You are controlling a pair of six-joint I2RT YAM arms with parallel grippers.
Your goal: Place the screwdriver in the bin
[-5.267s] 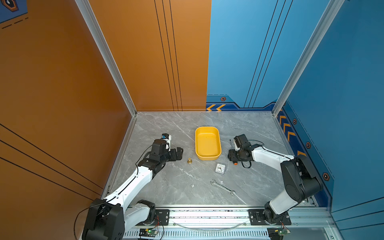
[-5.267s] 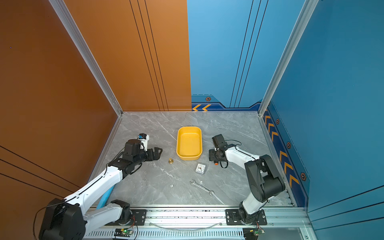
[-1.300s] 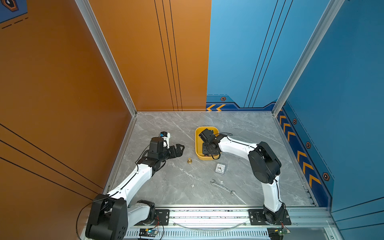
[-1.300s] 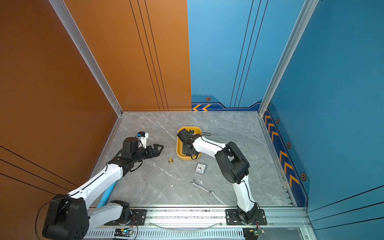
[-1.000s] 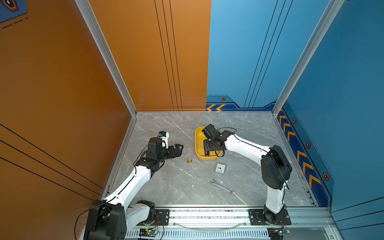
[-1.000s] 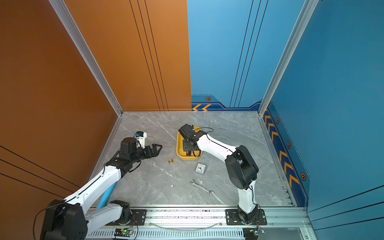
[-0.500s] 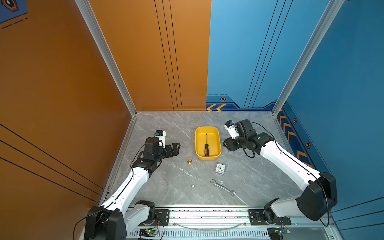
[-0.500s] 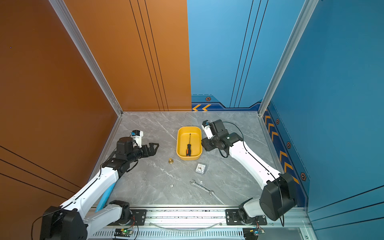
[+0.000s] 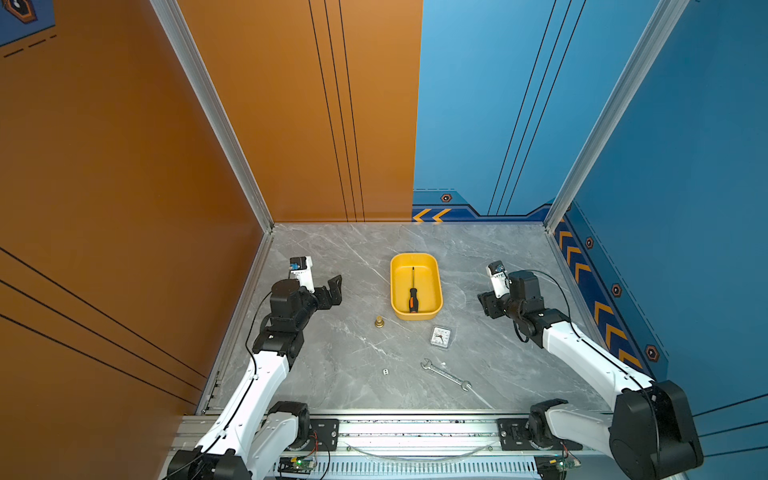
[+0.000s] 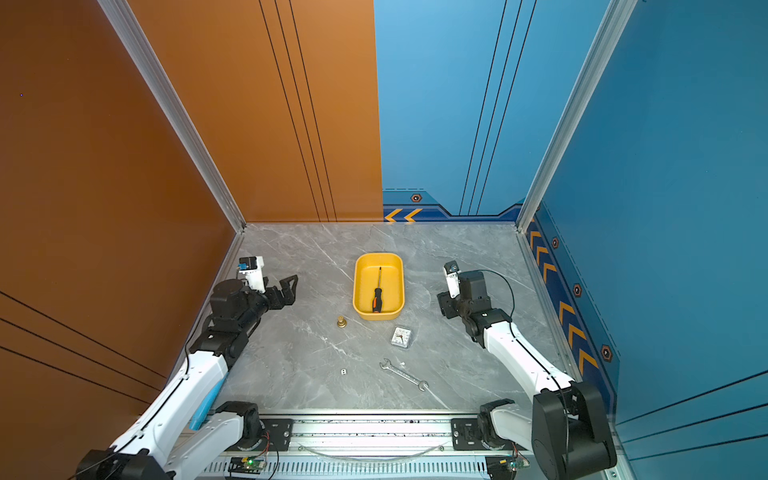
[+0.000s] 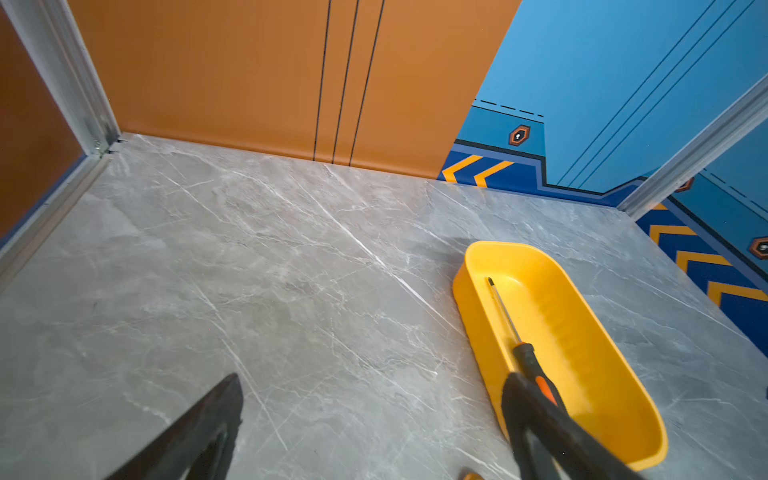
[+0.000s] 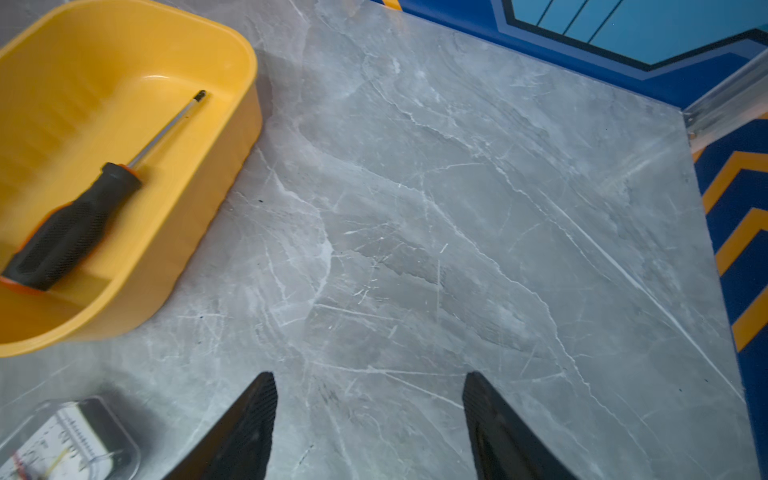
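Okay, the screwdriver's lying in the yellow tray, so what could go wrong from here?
1. The open right gripper sits near the shallow yellow plastic bin and the small clear-cased clock; a careless sweep could knock either.
2. The slim black-and-orange screwdriver nearly spans the bin, so a hard bump might tip it out.

In the left wrist view, a dark finger (image 11: 540,419) of the left gripper (image 11: 374,382) covers the back part of the handle of the screwdriver (image 11: 524,357), and both fingers run off the picture's edge. In the right wrist view, the bin (image 12: 224,166) is cut off at the edge. There the screwdriver's handle is blurry with its orange end partly out of the picture, and the little clock (image 12: 62,444) is blurry and cut off too. In a top view, a tiny white speck (image 9: 385,372) is too small to tell what it is.
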